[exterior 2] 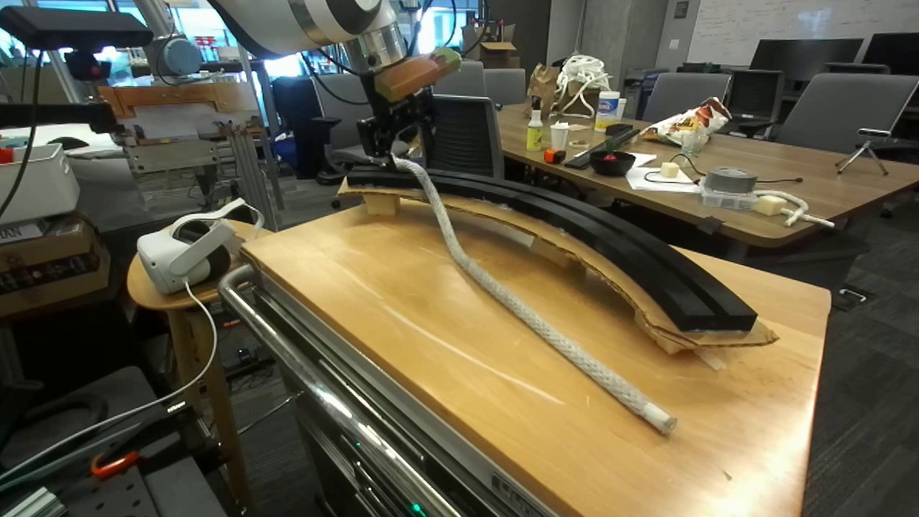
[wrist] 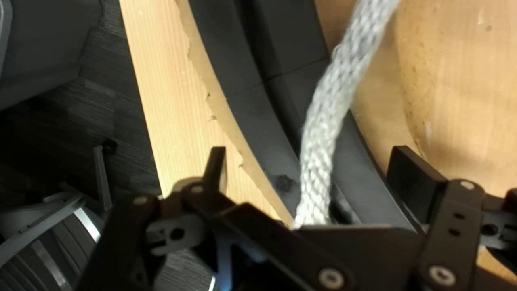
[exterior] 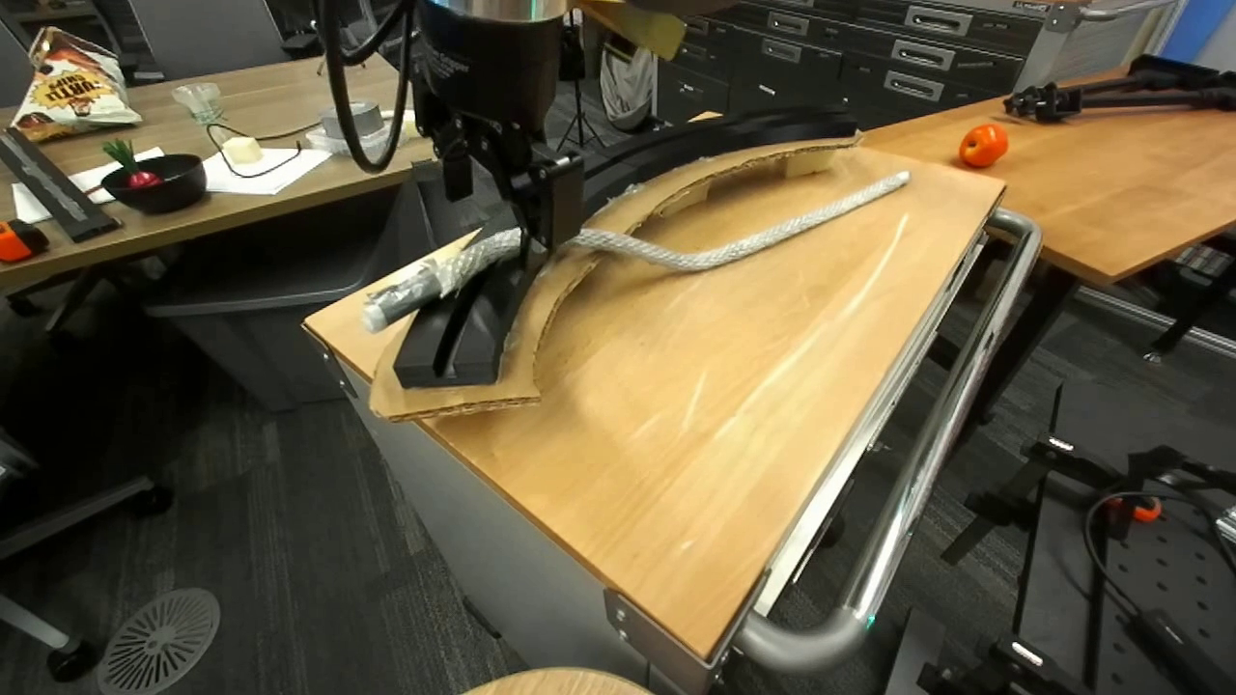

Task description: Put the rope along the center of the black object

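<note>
The rope (exterior: pixel 695 259) is a pale braided cord with tape round one end. That end sticks out past the outer side of the black object (exterior: pixel 478 328), a curved black strip with a groove along its middle. From there the rope (exterior 2: pixel 502 294) crosses the strip and runs over the wooden tabletop to its far end. In the wrist view the rope (wrist: pixel 335 93) lies slantwise over the groove of the black strip (wrist: pixel 242 76). My gripper (wrist: pixel 310 165) stands open above, a finger well apart on each side of the rope. The part of the rope under the gripper body is hidden.
A cardboard base (exterior 2: pixel 653 327) on small blocks carries the black strip above the wooden tabletop (exterior: pixel 676 425). A metal rail (exterior: pixel 927 463) runs along the cart's side. A white headset (exterior 2: pixel 183 244) rests on a stool nearby. Behind is a table (exterior 2: pixel 747 169) with several items.
</note>
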`<state>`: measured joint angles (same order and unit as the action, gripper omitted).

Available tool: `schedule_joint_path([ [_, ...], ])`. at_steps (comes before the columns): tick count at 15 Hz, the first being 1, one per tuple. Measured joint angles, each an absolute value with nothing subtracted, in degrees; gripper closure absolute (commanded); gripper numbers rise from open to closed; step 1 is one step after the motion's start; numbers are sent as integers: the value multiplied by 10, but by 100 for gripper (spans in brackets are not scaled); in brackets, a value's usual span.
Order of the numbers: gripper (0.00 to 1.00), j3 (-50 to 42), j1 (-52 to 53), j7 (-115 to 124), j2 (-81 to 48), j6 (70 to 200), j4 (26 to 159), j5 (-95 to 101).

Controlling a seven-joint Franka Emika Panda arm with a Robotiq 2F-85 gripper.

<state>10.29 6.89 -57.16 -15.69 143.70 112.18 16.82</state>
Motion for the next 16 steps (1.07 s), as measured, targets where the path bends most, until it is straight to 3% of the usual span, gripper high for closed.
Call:
schedule_joint_path([
  [8,0,84,67,-408,58,1352,1329,99],
  [16,0,48,65,-333,76,1371,1385,94],
])
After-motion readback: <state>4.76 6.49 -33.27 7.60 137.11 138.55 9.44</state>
